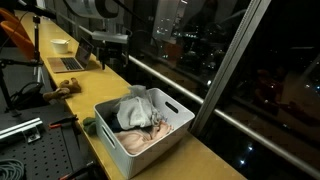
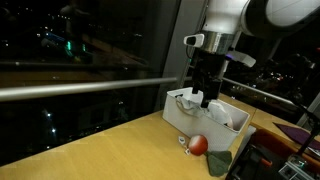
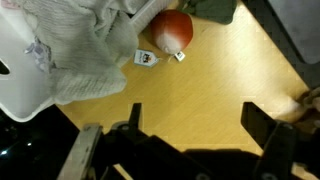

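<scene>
Wrist view is showing the gripper (image 3: 175, 140) hanging over the wooden table (image 3: 210, 80), its jaws spread wide and gripping nothing. The red toy (image 3: 171, 30) is lying on that table just beside the white bin (image 3: 15, 85), where grey cloth (image 3: 80, 50) is spilling over the rim.

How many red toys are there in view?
1. The red toy lies on the table, just outside the white bin, beside a green thing. The cloths in the bin may hide more.
</scene>
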`<state>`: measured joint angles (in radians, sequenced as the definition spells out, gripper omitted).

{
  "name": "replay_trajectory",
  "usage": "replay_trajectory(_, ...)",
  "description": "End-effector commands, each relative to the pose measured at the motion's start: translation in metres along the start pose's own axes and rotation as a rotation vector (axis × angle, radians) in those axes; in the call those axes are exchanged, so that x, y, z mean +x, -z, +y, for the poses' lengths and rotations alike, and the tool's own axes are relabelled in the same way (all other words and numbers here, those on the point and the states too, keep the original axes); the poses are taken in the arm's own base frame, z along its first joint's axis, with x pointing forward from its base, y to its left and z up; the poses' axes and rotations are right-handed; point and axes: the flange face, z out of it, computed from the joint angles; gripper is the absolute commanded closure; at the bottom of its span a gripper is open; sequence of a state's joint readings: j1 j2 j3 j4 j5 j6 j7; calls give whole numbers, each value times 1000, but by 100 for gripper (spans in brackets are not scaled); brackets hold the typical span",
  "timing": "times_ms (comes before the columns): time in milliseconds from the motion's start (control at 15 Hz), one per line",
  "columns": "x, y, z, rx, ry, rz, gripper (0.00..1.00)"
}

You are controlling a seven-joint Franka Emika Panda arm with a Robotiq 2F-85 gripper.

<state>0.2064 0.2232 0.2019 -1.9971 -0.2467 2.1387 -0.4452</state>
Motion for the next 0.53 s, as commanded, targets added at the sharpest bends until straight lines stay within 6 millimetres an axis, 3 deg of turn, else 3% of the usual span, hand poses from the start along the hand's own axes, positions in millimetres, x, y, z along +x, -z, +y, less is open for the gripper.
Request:
replay_trajectory(0, 20, -9, -17, 27, 146, -131, 0)
replay_trajectory(200, 31, -23, -25, 32, 251, -261, 0)
replay_trajectory(467, 41, -56, -19, 32, 375, -371, 0)
